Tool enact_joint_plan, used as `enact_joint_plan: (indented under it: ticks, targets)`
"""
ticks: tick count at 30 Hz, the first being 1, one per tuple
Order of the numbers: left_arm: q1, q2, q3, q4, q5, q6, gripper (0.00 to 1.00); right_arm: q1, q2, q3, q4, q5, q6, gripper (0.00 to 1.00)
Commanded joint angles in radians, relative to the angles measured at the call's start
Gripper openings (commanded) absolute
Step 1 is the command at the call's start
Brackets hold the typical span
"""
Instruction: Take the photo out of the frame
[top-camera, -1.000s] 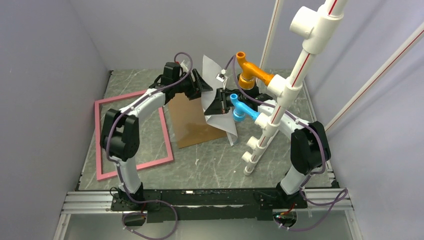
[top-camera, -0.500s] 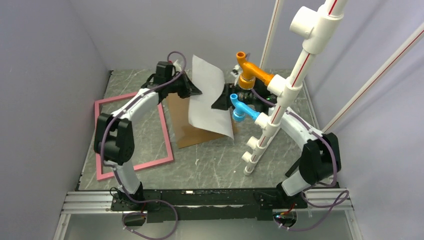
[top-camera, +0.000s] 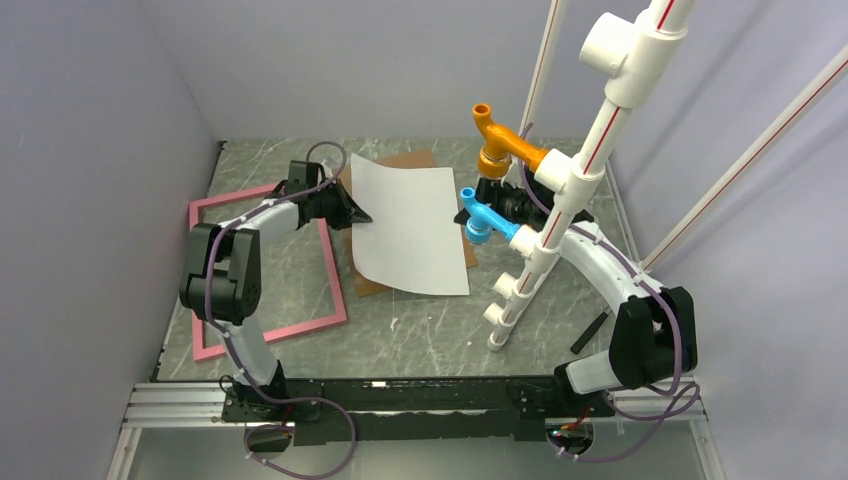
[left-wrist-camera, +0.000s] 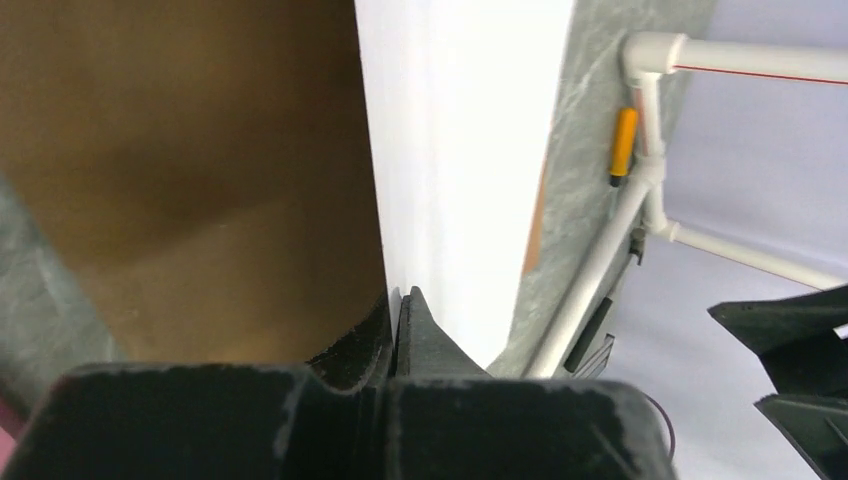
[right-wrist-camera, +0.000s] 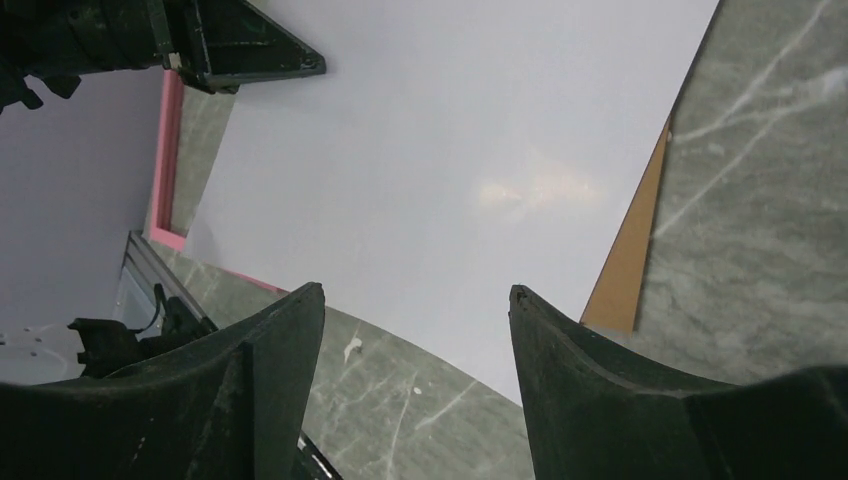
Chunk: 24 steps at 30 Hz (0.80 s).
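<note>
The photo (top-camera: 412, 225) (blank side up) has passed hands: left gripper (top-camera: 358, 217) pinches its edge, right gripper (right-wrist-camera: 415, 292) gapes free; frame (top-camera: 270, 335) lies empty

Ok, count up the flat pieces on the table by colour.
Pink: 1, the frame
White: 1, the photo, blank side up
Brown: 1, the board
Total: 3
</note>
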Motion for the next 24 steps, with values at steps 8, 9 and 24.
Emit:
enact_joint_plan:
  ticks: [8, 9, 24]
  targets:
    - [0.001, 0.043, -0.078, 0.131, -0.139, -0.034, 0.0, -0.006, -0.116, -0.089, -0.031, 0.134, -0.029, 0.71]
    - [0.001, 0.041, -0.089, 0.133, -0.161, -0.041, 0.0, -0.005, -0.121, -0.098, -0.027, 0.138, -0.021, 0.71]
    - [0.001, -0.014, -0.074, 0.02, -0.201, 0.002, 0.48, 0.009, -0.205, -0.11, -0.137, 0.226, -0.023, 0.72]
